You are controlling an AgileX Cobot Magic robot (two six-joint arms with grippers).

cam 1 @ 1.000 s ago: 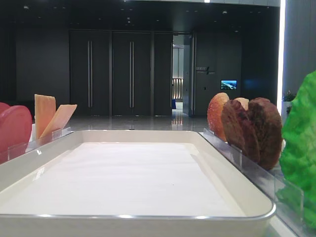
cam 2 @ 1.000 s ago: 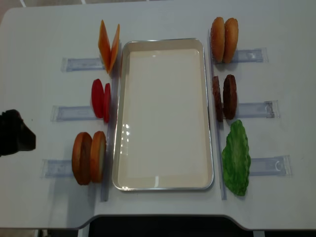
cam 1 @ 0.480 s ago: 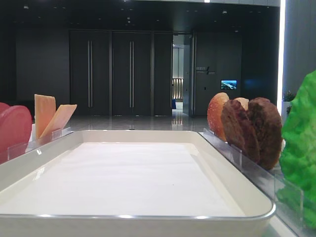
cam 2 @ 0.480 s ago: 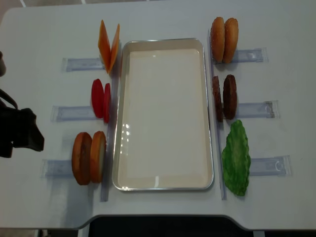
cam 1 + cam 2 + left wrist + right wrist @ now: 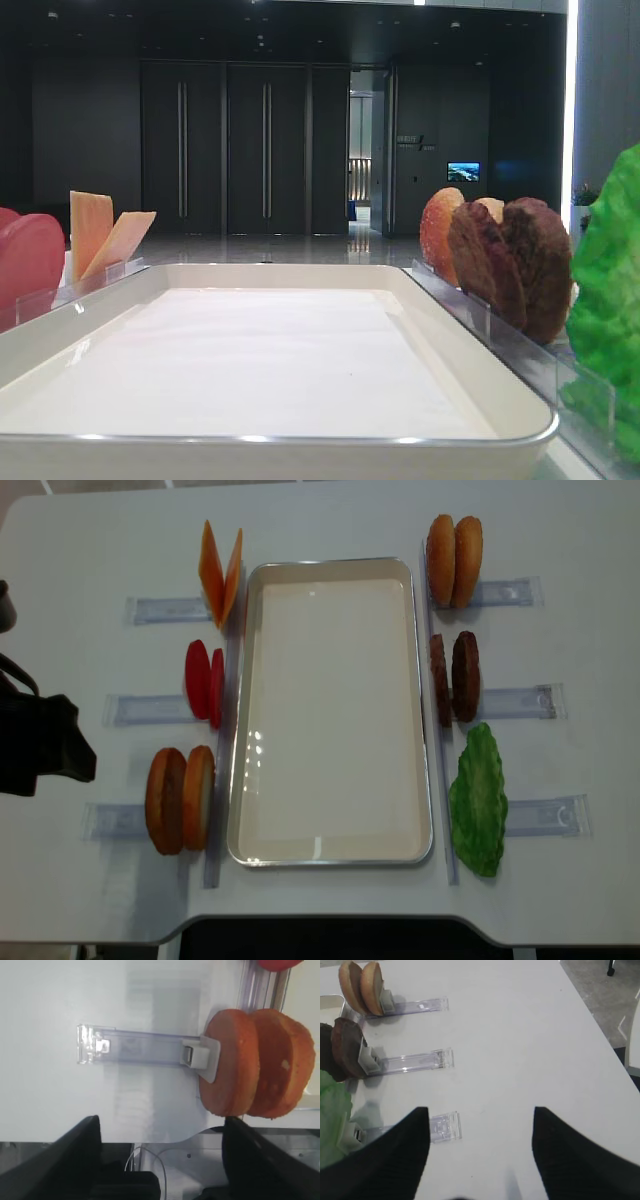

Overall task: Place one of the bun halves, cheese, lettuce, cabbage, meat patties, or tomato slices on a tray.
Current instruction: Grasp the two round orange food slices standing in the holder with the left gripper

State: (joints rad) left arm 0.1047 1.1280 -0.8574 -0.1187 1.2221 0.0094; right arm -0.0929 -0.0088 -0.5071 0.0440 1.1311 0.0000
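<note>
The white tray (image 5: 330,710) lies empty mid-table. Left of it stand cheese (image 5: 219,572), tomato slices (image 5: 204,680) and two bun halves (image 5: 180,798). On its right are more bun halves (image 5: 454,560), meat patties (image 5: 455,677) and lettuce (image 5: 479,800). Cabbage is out of view. My left gripper (image 5: 70,755) hovers left of the near bun halves (image 5: 255,1062). It is open (image 5: 161,1120) and holds nothing, with one finger just below the outer bun's rim. My right gripper (image 5: 480,1110) is open over bare table, to the right of the lettuce (image 5: 332,1115).
Clear plastic holders (image 5: 120,820) stick out from each food pair toward the table's sides, one (image 5: 442,1127) by my right gripper's left finger. The table's front edge (image 5: 320,925) runs close below the tray and the near bun halves.
In the overhead view my left gripper has come in from the left edge, rightward toward the near bun halves. The food and the tray have not moved.
</note>
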